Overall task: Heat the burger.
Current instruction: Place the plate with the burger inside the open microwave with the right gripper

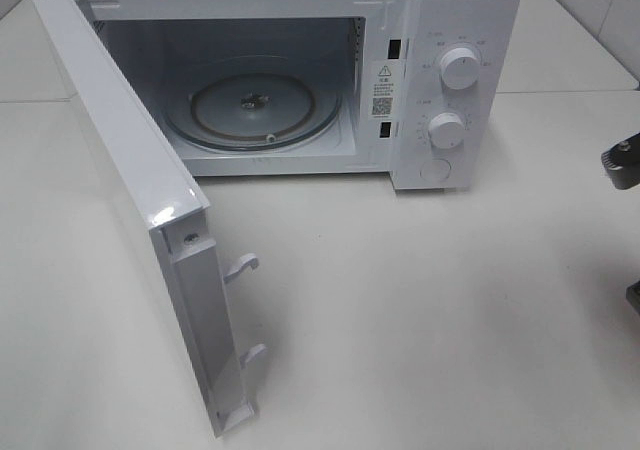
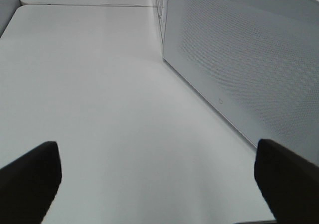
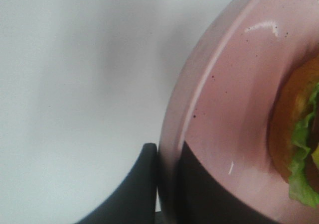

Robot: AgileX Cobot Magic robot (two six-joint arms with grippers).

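In the right wrist view the burger (image 3: 299, 149) shows only at the picture's edge, with golden bun and green lettuce, resting on a pink plate (image 3: 234, 99). My right gripper (image 3: 167, 154) is shut on the plate's rim, one dark finger outside it and one inside. The left wrist view has my left gripper (image 2: 159, 164) open above the bare white table (image 2: 99, 109), nothing between its fingers (image 2: 30, 179), close beside the microwave's door. Neither the burger nor the plate appears in the exterior high view.
A white microwave (image 1: 460, 30) stands at the back, its door (image 1: 120, 170) swung wide toward the front left, and the glass turntable (image 1: 255, 110) inside is bare. Two knobs (image 1: 458, 68) sit on its right panel. Part of the right arm (image 1: 622, 162) shows at the right edge.
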